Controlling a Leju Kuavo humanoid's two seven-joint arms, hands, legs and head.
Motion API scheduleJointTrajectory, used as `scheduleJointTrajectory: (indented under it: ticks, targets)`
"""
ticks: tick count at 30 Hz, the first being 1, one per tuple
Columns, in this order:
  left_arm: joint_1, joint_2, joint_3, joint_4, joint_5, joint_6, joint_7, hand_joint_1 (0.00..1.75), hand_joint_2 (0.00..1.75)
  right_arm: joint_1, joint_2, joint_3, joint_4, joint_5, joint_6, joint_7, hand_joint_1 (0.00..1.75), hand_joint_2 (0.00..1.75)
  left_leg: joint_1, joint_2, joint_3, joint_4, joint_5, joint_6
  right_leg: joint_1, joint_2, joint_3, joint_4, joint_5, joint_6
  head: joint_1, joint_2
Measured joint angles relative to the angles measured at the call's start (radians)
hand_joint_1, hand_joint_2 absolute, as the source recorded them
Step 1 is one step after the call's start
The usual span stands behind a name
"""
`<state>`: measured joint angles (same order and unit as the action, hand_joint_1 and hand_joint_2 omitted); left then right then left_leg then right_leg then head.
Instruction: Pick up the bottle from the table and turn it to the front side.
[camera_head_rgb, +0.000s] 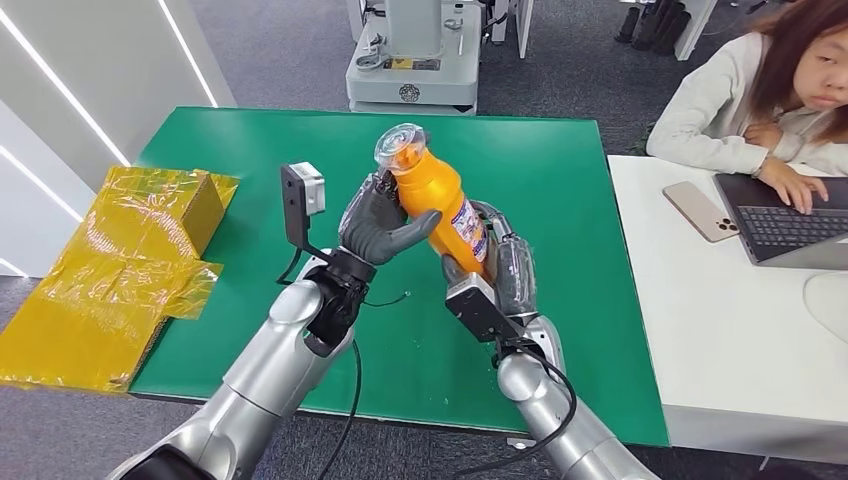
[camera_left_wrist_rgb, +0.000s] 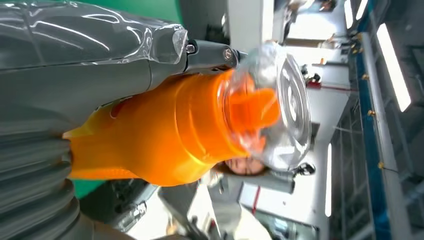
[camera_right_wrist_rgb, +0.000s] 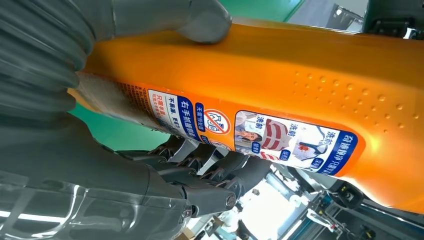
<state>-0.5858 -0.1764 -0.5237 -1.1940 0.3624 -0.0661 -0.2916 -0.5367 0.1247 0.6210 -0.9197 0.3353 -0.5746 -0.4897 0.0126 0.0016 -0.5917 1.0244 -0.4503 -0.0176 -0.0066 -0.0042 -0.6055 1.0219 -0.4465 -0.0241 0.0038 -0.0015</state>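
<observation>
Head view: orange detergent bottle (camera_head_rgb: 440, 195) w/ clear cap is up off the green desk (camera_head_rgb: 560, 330), gripped by both the left robot hand (camera_head_rgb: 385, 222) & right robot hand (camera_head_rgb: 500, 262); step = mid-turn, next prob. needs 1 hand easing so label faces front.

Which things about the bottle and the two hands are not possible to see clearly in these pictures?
- Bottle base: head view, hidden by the right hand.
- Label small print: right wrist view, too small to read.
- Left hand fingers behind the bottle: head view, hidden by the bottle.
</observation>
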Motion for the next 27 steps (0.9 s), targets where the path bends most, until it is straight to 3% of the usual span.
scheduleJointTrajectory:
  ticks: [7, 11, 12, 15, 16, 18, 22, 27]
  targets:
    - [-0.013, -0.013, -0.03, 0.014, -0.168, 0.121, -0.061, 0.22, 1.75, -0.011, 0.002, -0.003, 0.016, -0.003, 0.015, -0.006, 1.75, 1.75, 0.0, 0.0, 0.0, 0.0, 0.0, 0.0, 0.0, 0.0, 0.0, 0.0, 0.0, 0.0, 0.0, 0.0]
    - [-0.02, -0.016, -0.035, 0.023, -0.195, 0.129, -0.058, 0.38, 1.75, -0.021, 0.006, -0.003, 0.033, -0.011, 0.024, -0.01, 1.75, 1.75, 0.0, 0.0, 0.0, 0.0, 0.0, 0.0, 0.0, 0.0, 0.0, 0.0, 0.0, 0.0, 0.0, 0.0]
    - [-0.023, -0.016, -0.036, 0.027, -0.197, 0.128, -0.054, 0.47, 1.75, -0.023, 0.007, -0.003, 0.036, -0.011, 0.026, -0.011, 1.75, 1.75, 0.0, 0.0, 0.0, 0.0, 0.0, 0.0, 0.0, 0.0, 0.0, 0.0, 0.0, 0.0, 0.0, 0.0]
    - [-0.032, -0.018, -0.04, 0.046, -0.198, 0.125, -0.044, 1.2, 1.75, -0.027, 0.01, -0.003, 0.045, -0.009, 0.028, -0.013, 1.75, 1.75, 0.0, 0.0, 0.0, 0.0, 0.0, 0.0, 0.0, 0.0, 0.0, 0.0, 0.0, 0.0, 0.0, 0.0]
    - [-0.035, -0.019, -0.041, 0.053, -0.198, 0.124, -0.042, 1.36, 1.75, -0.027, 0.011, -0.003, 0.047, -0.008, 0.027, -0.013, 1.75, 1.75, 0.0, 0.0, 0.0, 0.0, 0.0, 0.0, 0.0, 0.0, 0.0, 0.0, 0.0, 0.0, 0.0, 0.0]
    - [-0.041, -0.021, -0.041, 0.066, -0.197, 0.122, -0.04, 1.4, 1.75, -0.028, 0.012, -0.003, 0.05, -0.006, 0.027, -0.011, 1.75, 1.75, 0.0, 0.0, 0.0, 0.0, 0.0, 0.0, 0.0, 0.0, 0.0, 0.0, 0.0, 0.0, 0.0, 0.0]
    - [-0.05, -0.022, -0.042, 0.082, -0.192, 0.117, -0.038, 1.72, 1.75, -0.028, 0.013, -0.002, 0.055, -0.005, 0.027, -0.006, 1.75, 1.75, 0.0, 0.0, 0.0, 0.0, 0.0, 0.0, 0.0, 0.0, 0.0, 0.0, 0.0, 0.0, 0.0, 0.0]
    - [-0.054, -0.021, -0.042, 0.086, -0.159, 0.104, -0.026, 1.75, 1.75, -0.025, 0.013, 0.004, 0.059, -0.003, 0.025, 0.008, 1.75, 1.75, 0.0, 0.0, 0.0, 0.0, 0.0, 0.0, 0.0, 0.0, 0.0, 0.0, 0.0, 0.0, 0.0, 0.0]
